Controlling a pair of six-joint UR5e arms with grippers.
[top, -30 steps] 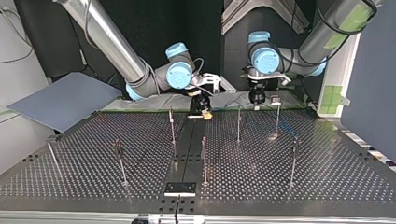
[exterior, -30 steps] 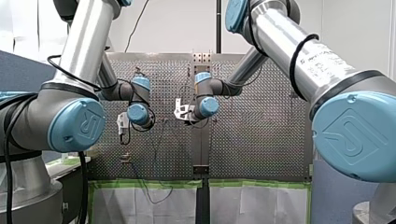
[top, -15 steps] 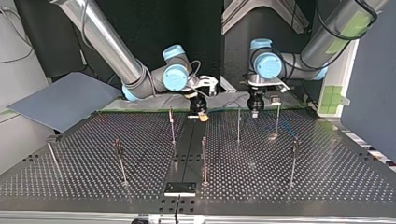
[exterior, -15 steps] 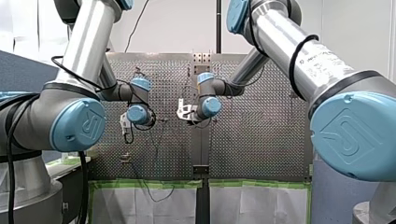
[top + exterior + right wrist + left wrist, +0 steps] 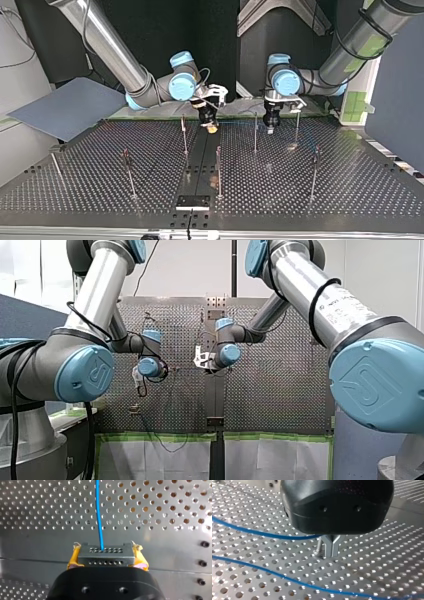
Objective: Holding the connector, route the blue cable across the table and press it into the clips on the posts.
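**Item 1, connector** (image 5: 105, 553). Grey block with two rows of small holes, held in my right gripper (image 5: 107, 559).
- Its long axis lies crosswise, from one yellow pad (image 5: 73, 558) to the other.
- Its holed face points ahead, away from the gripper.
- The pads are closed tight on its two short ends.
- In the top view this gripper (image 5: 210, 126) hangs at the far side of the table (image 5: 100, 192), close to its middle, pointing down.

**Item 2, blue cable** (image 5: 98, 512). It leaves the connector's holed face and runs straight ahead over the table until the view cuts it off.
- In the left wrist view one stretch (image 5: 262, 533) comes in from the side and ends at the fork of my left gripper (image 5: 331, 552).
- A second stretch lies on the table nearer the camera, apart from the first, and is cut off at both ends.

**Item 3, my left gripper.** Its metal fingers (image 5: 329, 545) meet tip to tip in a Y, closed round the cable at the fork. The top view places it (image 5: 270, 127) right of the right gripper, between two posts (image 5: 255, 132).

**Item 4, hard to read.**
- The black housings hide the finger roots in both wrist views.
- In the top view the clips on the posts are too small to make out, and the cable is only a faint line.
- In the front view both grippers show only small by the wrist joints.
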